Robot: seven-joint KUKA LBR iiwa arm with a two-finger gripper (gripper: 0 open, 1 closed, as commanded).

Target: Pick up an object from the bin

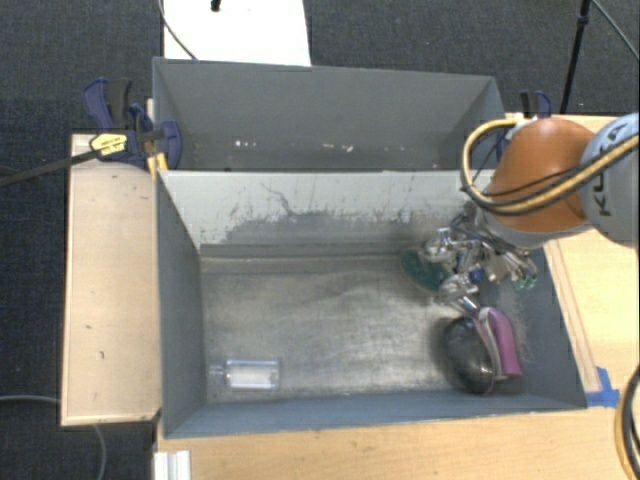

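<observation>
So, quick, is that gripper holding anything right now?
Gripper: cannot be told whether open or closed; it sits beside a green thing at the right of the bin.

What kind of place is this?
Probably a robot testing lab: a robot arm hangs its tool inside a grey metal bin holding a few loose things, like a small clear box and a dark rounded lump.

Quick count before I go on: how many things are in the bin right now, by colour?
Clear: 1, small plastic piece, lower-left corner.
Dark grey: 1, rounded lump, lower right.
Purple: 1, strip against that lump.
Green: 1, teal piece beside the hand.
Total: 4.
</observation>
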